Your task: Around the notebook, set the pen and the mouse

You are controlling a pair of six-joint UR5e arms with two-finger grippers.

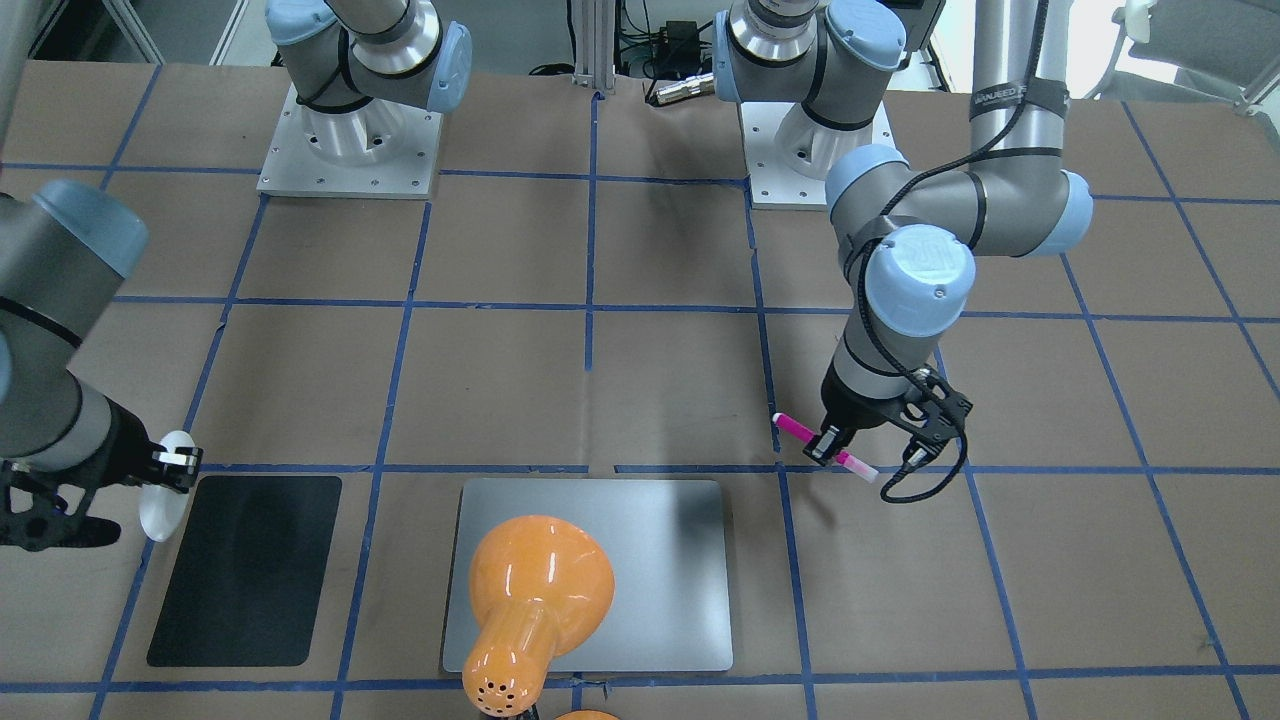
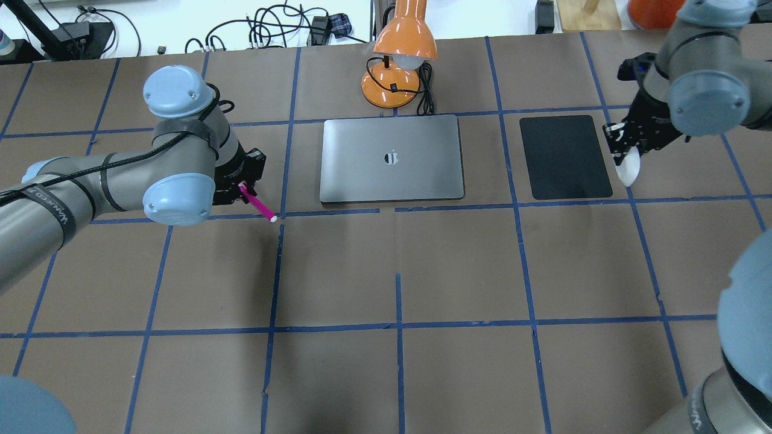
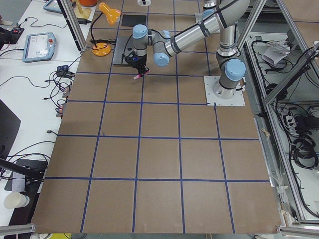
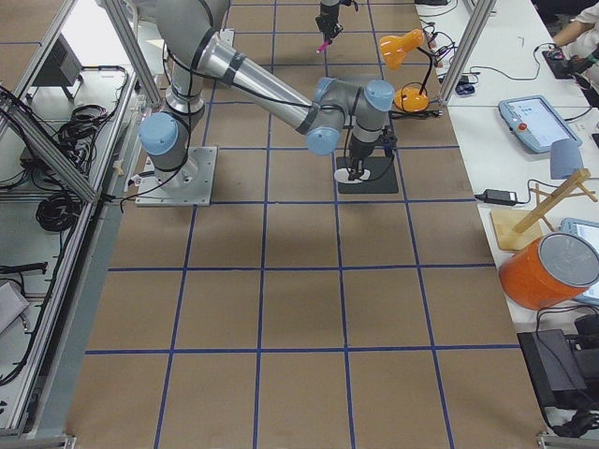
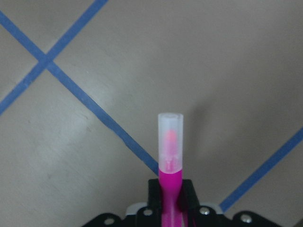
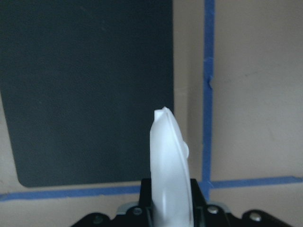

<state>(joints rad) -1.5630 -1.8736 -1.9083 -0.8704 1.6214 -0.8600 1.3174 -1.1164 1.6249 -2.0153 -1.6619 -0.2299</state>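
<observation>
The silver notebook lies flat at the far middle of the table, also seen as the notebook in the front-facing view. To its left, my left gripper is shut on the pink pen, which hangs tilted just above the table, pale end down. The wrist view shows the pen between the fingers over a blue tape cross. On the right, my right gripper is shut on the white mouse, held on edge beside the black mat's right side. The mouse hangs above the mat's corner.
A black mat lies right of the notebook. An orange desk lamp stands behind the notebook, its head leaning over it. Blue tape lines grid the brown table. Cables run along the far edge.
</observation>
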